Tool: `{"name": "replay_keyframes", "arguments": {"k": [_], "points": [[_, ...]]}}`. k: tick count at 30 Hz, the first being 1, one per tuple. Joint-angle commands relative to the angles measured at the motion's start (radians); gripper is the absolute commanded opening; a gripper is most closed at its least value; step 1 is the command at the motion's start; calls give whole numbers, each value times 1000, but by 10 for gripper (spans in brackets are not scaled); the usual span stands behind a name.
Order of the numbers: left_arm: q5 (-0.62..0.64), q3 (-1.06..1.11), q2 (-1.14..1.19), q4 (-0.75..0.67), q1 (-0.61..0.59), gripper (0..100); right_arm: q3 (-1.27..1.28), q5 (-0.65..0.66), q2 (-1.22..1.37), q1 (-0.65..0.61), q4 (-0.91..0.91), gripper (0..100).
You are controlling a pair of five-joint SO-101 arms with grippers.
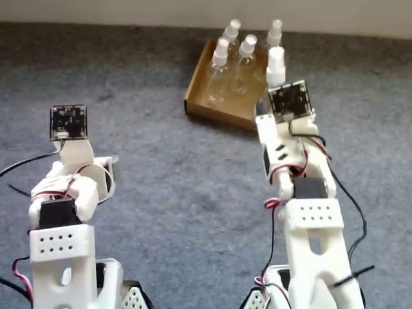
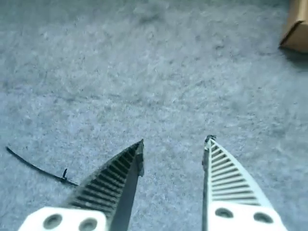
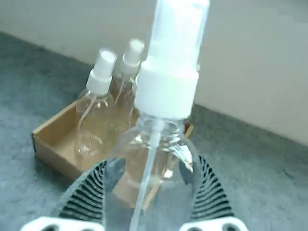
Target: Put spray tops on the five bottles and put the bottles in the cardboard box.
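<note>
The open cardboard box (image 1: pixel 198 96) lies at the back of the grey carpet and holds several clear bottles (image 1: pixel 219 74) with white spray tops. My right gripper (image 3: pixel 149 168) is shut on one more clear bottle (image 3: pixel 154 159), upright, with a white spray top (image 3: pixel 166 82) on it. In the high view that bottle (image 1: pixel 275 64) is at the box's near right corner. It is held clear of the box floor. My left gripper (image 2: pixel 173 142) stands open and empty over bare carpet on the left side (image 1: pixel 108 174).
A corner of the box (image 2: pixel 296 29) shows far ahead of the left gripper. A black cable tie (image 2: pixel 38 168) lies on the carpet beside it. A pale wall (image 3: pixel 250 57) runs just behind the box. Open carpet lies between the arms.
</note>
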Motion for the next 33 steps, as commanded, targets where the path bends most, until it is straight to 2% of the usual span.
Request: {"name": "replay_keyframes", "arguments": {"k": [1, 4, 7, 11, 18, 27, 33], "points": [[-8, 122, -8, -137, -42, 197, -96, -141, 93, -7, -193, 4], [-8, 177, -8, -210, -42, 196, -97, -241, 209, -7, -421, 4], [-5, 209, -8, -244, -39, 195, -102, -287, 371, -10, -604, 4], [-5, 225, -7, -262, -28, 194, -107, -295, 570, -7, -730, 4], [-6, 228, -4, -259, -7, 193, -122, -287, 780, -12, -1050, 4], [-8, 228, -1, -258, 12, 193, -325, -284, 992, -8, -1084, 4], [-8, 228, -1, -258, 12, 193, -351, -173, 1122, -24, -1138, 4]]}}
